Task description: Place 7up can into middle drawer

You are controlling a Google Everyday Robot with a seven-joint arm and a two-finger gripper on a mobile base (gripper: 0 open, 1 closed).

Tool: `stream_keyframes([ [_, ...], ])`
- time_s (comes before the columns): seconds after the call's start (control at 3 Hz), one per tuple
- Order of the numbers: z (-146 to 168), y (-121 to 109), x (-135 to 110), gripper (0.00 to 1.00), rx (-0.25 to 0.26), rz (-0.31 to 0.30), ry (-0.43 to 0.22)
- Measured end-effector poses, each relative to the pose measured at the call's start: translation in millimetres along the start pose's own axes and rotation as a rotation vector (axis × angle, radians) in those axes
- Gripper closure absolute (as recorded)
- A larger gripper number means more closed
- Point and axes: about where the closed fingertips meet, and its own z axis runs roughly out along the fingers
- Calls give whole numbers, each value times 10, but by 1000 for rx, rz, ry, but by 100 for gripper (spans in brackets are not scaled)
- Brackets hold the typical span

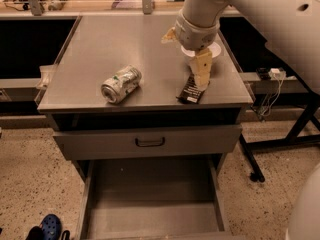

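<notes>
The 7up can (121, 84) lies on its side on the grey cabinet top (115, 44), left of centre, near the front edge. It is pale silvery with green marks and slightly dented. My gripper (201, 75) hangs from the white arm over the right side of the top. It points down just above the flat black snack packet (191, 89) and in front of the white bowl (216, 50). It is well to the right of the can and holds nothing I can see. The middle drawer (150, 196) is pulled out below, its grey floor bare.
A closed grey drawer front with a dark loop handle (150, 142) sits above the open drawer. A black table leg and cables (270, 91) are at the right. A blue shoe (50, 226) lies on the speckled floor at the lower left. A counter with clutter runs along the back.
</notes>
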Motion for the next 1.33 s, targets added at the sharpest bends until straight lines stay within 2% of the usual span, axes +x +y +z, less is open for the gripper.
stream_keyframes([
  [0.33, 0, -1, 0, 0, 0, 0, 0],
  [0.67, 119, -185, -98, 0, -8, -99, 56],
  [1.0, 297, -464, -379, 0, -45, -232, 90],
  [1.33, 550, -732, -710, 0, -101, -351, 62],
])
